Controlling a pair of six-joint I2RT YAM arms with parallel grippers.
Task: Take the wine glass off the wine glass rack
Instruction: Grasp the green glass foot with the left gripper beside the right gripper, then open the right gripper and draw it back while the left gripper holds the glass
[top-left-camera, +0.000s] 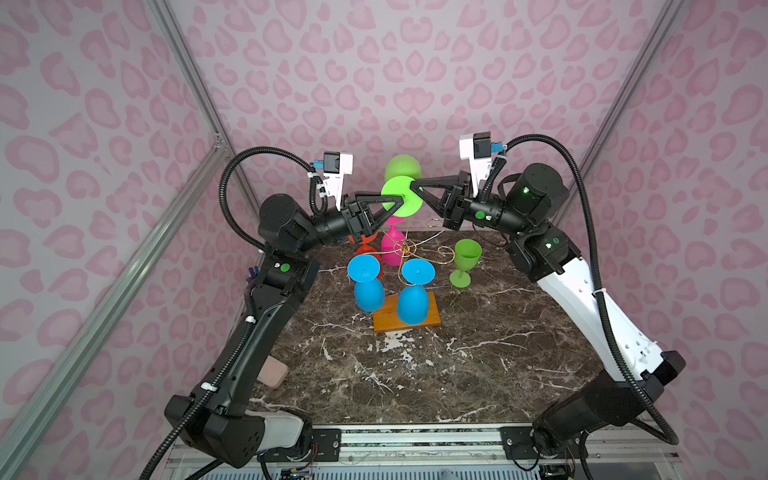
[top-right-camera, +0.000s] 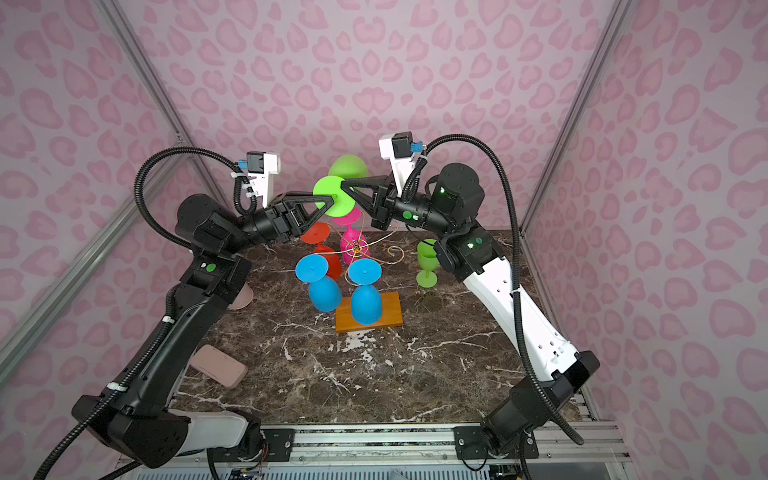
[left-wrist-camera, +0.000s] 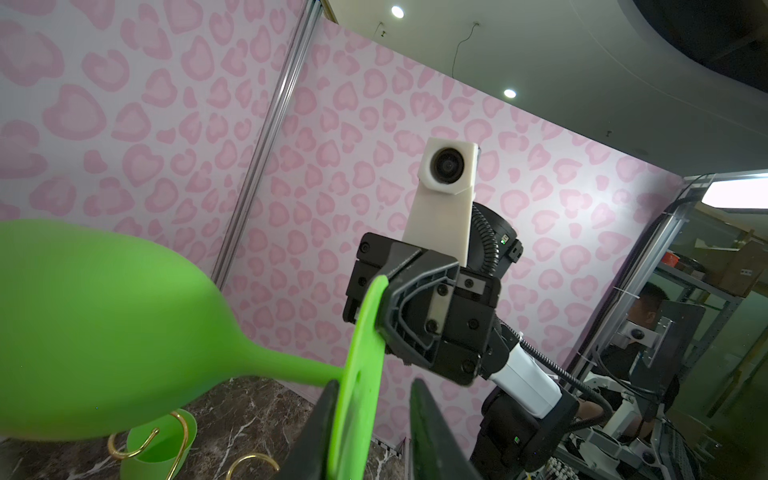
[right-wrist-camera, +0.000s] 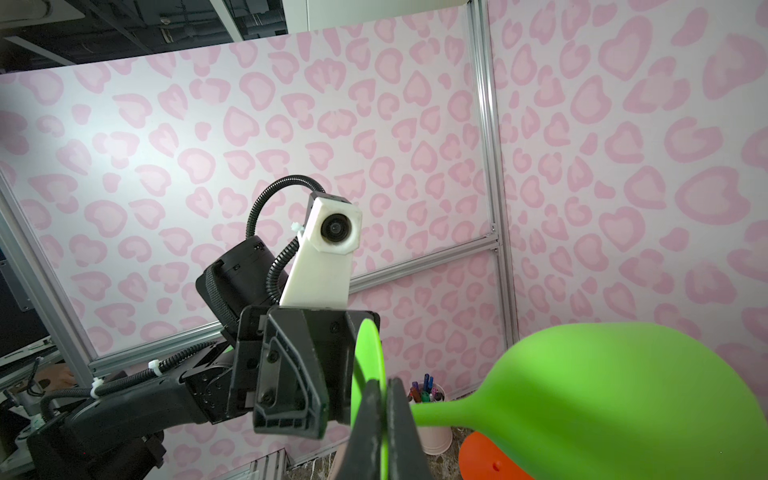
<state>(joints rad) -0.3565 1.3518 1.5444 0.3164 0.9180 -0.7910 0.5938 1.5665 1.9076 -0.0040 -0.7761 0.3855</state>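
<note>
Right wrist view: right claw (right-wrist-camera: 385, 386) clamped on the wine glass (right-wrist-camera: 602, 395) foot, left claw (left-wrist-camera: 372, 390) parted astride it; glass off the wine glass rack (top-left-camera: 384, 320), set-down apparently outstanding.

Two green wine glasses (top-left-camera: 401, 166) (top-left-camera: 467, 253), two blue wine glasses (top-left-camera: 368, 293) (top-left-camera: 412, 305), one pink wine glass (top-left-camera: 390, 249), one orange wine glass (top-right-camera: 316, 233), one wire rack (top-left-camera: 430, 313), two robot arms (top-left-camera: 257, 332) (top-left-camera: 582, 307), one pink pad (top-right-camera: 218, 365) (top-right-camera: 243, 297).

wine glass (left-wrist-camera: 104, 332): matt plastic | wine glass rack (top-left-camera: 404, 248): shiny metal wire | base (top-left-camera: 433, 316): smooth wood
</note>
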